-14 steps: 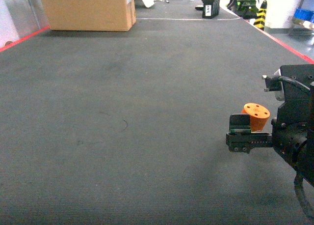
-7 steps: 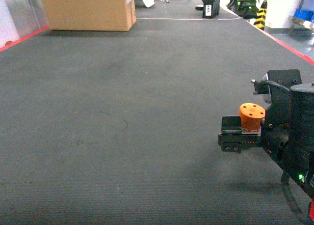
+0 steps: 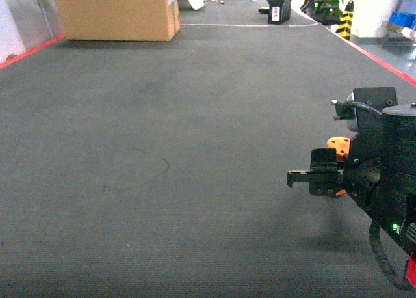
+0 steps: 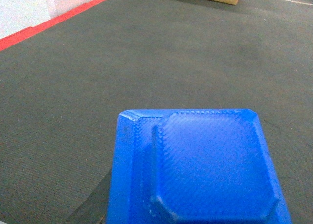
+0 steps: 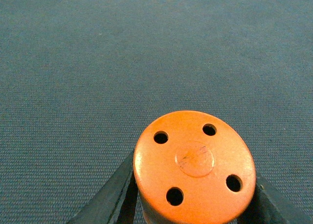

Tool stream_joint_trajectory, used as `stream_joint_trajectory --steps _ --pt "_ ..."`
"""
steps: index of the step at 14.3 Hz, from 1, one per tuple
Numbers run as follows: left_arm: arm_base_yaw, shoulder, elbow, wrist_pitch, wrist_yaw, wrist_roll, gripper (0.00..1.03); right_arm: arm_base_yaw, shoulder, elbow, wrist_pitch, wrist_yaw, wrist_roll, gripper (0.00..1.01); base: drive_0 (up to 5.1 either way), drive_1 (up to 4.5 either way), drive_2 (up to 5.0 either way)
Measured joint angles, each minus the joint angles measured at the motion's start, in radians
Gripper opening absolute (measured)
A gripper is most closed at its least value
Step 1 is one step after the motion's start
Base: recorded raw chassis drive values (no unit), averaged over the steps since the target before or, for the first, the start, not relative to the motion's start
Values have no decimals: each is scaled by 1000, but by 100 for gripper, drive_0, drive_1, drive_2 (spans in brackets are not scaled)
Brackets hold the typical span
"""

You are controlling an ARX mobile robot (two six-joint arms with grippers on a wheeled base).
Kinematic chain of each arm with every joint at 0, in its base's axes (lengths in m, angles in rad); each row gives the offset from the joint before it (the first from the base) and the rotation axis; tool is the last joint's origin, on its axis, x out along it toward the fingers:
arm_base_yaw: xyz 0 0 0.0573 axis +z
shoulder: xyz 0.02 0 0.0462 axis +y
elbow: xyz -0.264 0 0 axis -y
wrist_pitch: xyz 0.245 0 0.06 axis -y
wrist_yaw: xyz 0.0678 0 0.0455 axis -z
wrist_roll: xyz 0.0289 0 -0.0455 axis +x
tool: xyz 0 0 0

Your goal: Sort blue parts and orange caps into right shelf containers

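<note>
Above the dark carpet, right gripper (image 3: 323, 176) level, clamping an orange cap (image 5: 194, 168); left gripper unseen, blue part (image 4: 203, 168) filling its view

Cap (image 5: 194, 168) seemingly between end effector (image 5: 190, 194) jaws.

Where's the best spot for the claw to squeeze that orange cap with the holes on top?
On its sloping side walls, one finger each side, as the right claw grips the orange cap now. The round flat top offers no edge to pinch, and the fingers flank the body below it.
</note>
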Motion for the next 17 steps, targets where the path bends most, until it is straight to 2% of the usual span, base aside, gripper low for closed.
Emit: stream_joint_trajectory --steps 3,6,9,10,11,13,16,17 --pt "-24 -97 0 -85 -22 0 43 -12 -132 -97 27 0 -4 47 0 0 0" --pt "-34 -317 46 -264 -39 2 43 -87 -431 -220 -17 -18 -34 46 0 0 0" --pt "-94 -577 136 -475 -77 29 43 -176 -833 -337 -216 -70 -64 46 0 0 0" --pt "-135 -647 156 -535 -102 42 43 -194 -973 -351 -291 -79 -68 46 0 0 0" --pt "-239 -765 187 -631 -180 69 43 -205 -1238 -364 -449 -105 -72 46 0 0 0" --pt "-303 -827 219 -687 -229 81 43 -202 -1373 -365 -517 -91 -81 46 0 0 0" --pt "-309 -839 230 -691 -239 80 43 -203 -1389 -364 -531 -88 -92 46 0 0 0" --pt "-303 -837 236 -731 -222 82 43 -232 -1400 -349 -635 -167 -91 46 0 0 0"
